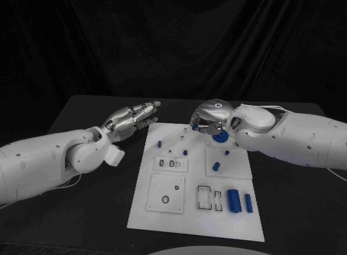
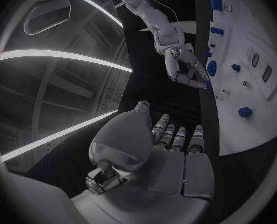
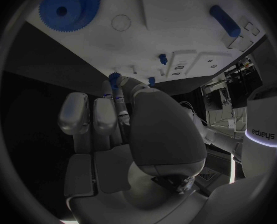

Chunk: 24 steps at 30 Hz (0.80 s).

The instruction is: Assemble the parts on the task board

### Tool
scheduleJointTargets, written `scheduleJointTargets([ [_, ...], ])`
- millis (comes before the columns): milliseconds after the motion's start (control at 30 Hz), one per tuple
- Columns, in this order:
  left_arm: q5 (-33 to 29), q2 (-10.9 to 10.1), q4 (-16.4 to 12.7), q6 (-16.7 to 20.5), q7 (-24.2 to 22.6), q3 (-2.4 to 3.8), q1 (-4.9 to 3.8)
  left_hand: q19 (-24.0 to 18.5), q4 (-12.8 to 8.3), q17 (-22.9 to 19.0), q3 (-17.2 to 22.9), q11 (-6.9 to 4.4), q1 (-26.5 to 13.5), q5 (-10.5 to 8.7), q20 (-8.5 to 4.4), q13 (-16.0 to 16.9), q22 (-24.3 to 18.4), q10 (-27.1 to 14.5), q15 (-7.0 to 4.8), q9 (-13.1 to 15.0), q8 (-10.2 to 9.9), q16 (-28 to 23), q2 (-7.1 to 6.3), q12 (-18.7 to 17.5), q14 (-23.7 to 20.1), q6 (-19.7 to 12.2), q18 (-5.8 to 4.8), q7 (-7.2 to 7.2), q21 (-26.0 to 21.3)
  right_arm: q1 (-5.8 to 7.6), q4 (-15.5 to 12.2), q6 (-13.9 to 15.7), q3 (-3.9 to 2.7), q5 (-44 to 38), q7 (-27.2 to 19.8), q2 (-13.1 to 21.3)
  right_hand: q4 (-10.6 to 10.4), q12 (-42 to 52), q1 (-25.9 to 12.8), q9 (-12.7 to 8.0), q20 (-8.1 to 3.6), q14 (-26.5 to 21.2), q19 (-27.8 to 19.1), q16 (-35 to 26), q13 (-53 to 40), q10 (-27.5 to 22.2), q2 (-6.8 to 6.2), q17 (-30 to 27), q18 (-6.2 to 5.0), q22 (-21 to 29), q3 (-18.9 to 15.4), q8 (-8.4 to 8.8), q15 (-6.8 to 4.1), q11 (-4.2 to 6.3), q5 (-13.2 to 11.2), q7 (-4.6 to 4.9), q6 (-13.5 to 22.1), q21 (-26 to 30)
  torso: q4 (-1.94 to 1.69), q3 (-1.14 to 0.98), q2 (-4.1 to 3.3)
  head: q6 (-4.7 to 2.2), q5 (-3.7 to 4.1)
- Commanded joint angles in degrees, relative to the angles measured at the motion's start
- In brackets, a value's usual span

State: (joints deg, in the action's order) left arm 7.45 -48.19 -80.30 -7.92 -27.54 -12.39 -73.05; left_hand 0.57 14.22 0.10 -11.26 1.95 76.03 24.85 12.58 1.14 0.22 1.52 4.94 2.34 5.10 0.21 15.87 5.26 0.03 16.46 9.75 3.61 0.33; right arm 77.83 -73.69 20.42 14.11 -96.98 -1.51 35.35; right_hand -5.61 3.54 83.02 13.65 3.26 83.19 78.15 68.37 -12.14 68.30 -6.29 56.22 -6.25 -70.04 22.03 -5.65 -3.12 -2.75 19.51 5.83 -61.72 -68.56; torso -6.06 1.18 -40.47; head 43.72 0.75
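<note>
The white task board (image 1: 190,212) lies in the middle of the table. My right hand (image 1: 210,119) hovers over its far edge, fingers curled down, and pinches a small blue gear (image 3: 115,77) at its fingertips. Close beside it a larger blue gear (image 1: 219,139) lies flat on the board (image 3: 176,20). My left hand (image 1: 131,121) floats beside the board's far left corner with its fingers stretched out and nothing in it. From the left wrist view, my right hand (image 2: 179,62) reaches down to the board's edge (image 2: 250,99) beyond my left hand (image 2: 170,154).
Two blue cylinders (image 1: 234,201) (image 1: 249,203) lie at the board's near right. A blue peg (image 1: 216,167) and smaller blue pieces (image 1: 185,152) (image 1: 158,143) stand further up. Rectangular slots and round holes mark the board. Black table surrounds it.
</note>
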Motion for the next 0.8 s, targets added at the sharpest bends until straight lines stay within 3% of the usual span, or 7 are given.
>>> scheduleJointTargets([
  [33,-0.01,0.22,0.05,0.1,-1.6,0.06,0.04,-0.19,-0.51,-0.1,-0.03,-0.04,0.27,0.39,0.38,-0.02,0.0,-0.19,0.4,-0.09,-0.13,-0.21,-0.42,0.0,-0.03,-0.49,0.61,0.03,-0.03,0.01,1.15,0.46,-0.07,0.69,-0.66,-0.85,-0.06,0.04,-0.52,0.02,-0.04,0.5,0.3,0.28,0.08,0.23,-0.07,0.01,0.58,-0.09,-0.19,-0.29,0.07,-0.05,-0.17,0.05,-0.22,-0.3,-0.06,-0.09,-0.03,-0.01,0.0],
  [200,-0.01,0.45,0.38,0.05,-1.83,0.06,0.03,-0.2,-0.69,-0.1,-0.28,-0.21,0.26,0.69,0.33,-0.04,-0.01,-0.26,0.47,-0.21,-0.42,-0.21,-0.83,-0.03,-0.03,-1.42,0.61,-0.25,-0.04,-0.24,2.49,0.82,-0.1,0.72,-1.3,-1.98,-0.17,-0.02,-0.67,-0.03,-0.01,0.55,0.45,0.37,0.37,0.19,-0.21,0.18,0.66,-0.4,-0.34,-0.12,0.11,-0.1,-0.4,0.05,-0.08,-0.58,-0.01,-0.08,-0.04,-0.16,-0.37],
  [300,-0.01,0.59,0.63,0.04,-1.94,0.06,0.04,-0.23,-0.4,-0.1,-0.83,-0.64,-0.21,0.26,0.33,-0.08,-0.03,-0.43,0.67,-0.54,-1.44,-0.21,-1.13,-0.1,-0.03,-4.53,0.6,-1.86,-0.07,-0.4,3.08,1.11,-0.13,0.72,-1.49,-2.48,-0.18,-0.03,-0.69,-0.04,-0.01,0.57,0.51,0.45,0.39,0.17,-0.21,0.29,0.69,-0.5,-0.34,-0.11,0.12,-0.1,-0.41,0.05,-0.07,-0.68,0.03,-0.07,-0.08,-0.19,-0.46],
  [333,-0.01,0.63,0.71,0.05,-1.96,0.06,0.04,-0.25,0.03,-0.1,-1.31,-0.61,-0.64,-0.23,0.36,-0.12,-0.04,-0.55,0.86,-0.77,-2.15,-0.21,-1.42,-0.23,-0.03,-6.79,0.59,-3.93,-0.1,-0.44,3.18,1.2,-0.15,0.72,-1.53,-2.56,-0.18,-0.03,-0.69,-0.04,-0.01,0.57,0.51,0.45,0.39,0.17,-0.21,0.29,0.69,-0.5,-0.34,-0.11,0.12,-0.1,-0.41,0.05,-0.07,-0.68,-0.01,-0.07,-0.07,-0.15,-0.42],
  [367,-0.01,0.67,0.79,0.11,-1.97,0.06,0.04,-0.28,0.3,-0.1,-1.55,-1.65,-0.85,-0.46,0.41,-0.19,-0.05,-0.61,1.13,-0.94,-2.57,-0.21,-1.53,-0.58,-0.03,-8.21,0.57,-5.0,-0.11,-0.48,3.28,1.32,-0.17,0.73,-1.56,-2.64,-0.2,-0.07,-0.7,-0.08,-0.01,0.61,0.56,0.51,0.6,0.05,-0.3,0.4,0.71,-0.62,-0.39,0.01,0.1,-0.1,-0.6,0.03,0.03,-0.77,-0.05,-0.06,-0.07,-0.12,-0.35],
  [600,-0.01,0.77,1.27,0.61,-1.83,0.06,0.04,-0.35,0.37,-0.1,-1.85,-3.21,-0.82,-0.19,0.49,-0.38,-0.09,-0.74,1.33,-1.83,-4.56,-0.21,-1.58,-1.75,-0.03,-14.08,0.57,-11.46,-0.17,-0.65,3.68,1.76,-0.24,0.73,-1.65,-3.01,-0.31,-0.12,-0.76,-0.16,-0.02,0.66,0.72,0.55,0.92,-0.24,-0.33,0.48,0.78,-0.94,-0.41,0.21,0.07,-0.1,-0.84,-0.01,0.23,-1.05,0.14,-0.01,-0.01,0.1,-0.43],
  [800,-0.01,0.98,1.59,0.36,-1.3,0.06,0.04,-0.39,-0.25,-0.1,-1.57,-4.26,-0.3,0.88,0.45,-0.37,-0.11,-0.62,1.28,-1.79,-4.55,-0.21,-1.44,-1.82,-0.03,-13.91,0.55,-11.52,-0.2,-0.83,4.31,1.92,-0.27,0.73,-1.53,-3.53,-0.38,-0.13,-0.78,-0.22,-0.02,0.71,0.69,0.66,1.16,-0.41,-0.33,0.66,0.76,-0.94,-0.41,0.36,0.06,-0.1,-1.0,-0.04,0.37,-1.0,-0.03,0.0,-0.03,0.27,-0.38],
])
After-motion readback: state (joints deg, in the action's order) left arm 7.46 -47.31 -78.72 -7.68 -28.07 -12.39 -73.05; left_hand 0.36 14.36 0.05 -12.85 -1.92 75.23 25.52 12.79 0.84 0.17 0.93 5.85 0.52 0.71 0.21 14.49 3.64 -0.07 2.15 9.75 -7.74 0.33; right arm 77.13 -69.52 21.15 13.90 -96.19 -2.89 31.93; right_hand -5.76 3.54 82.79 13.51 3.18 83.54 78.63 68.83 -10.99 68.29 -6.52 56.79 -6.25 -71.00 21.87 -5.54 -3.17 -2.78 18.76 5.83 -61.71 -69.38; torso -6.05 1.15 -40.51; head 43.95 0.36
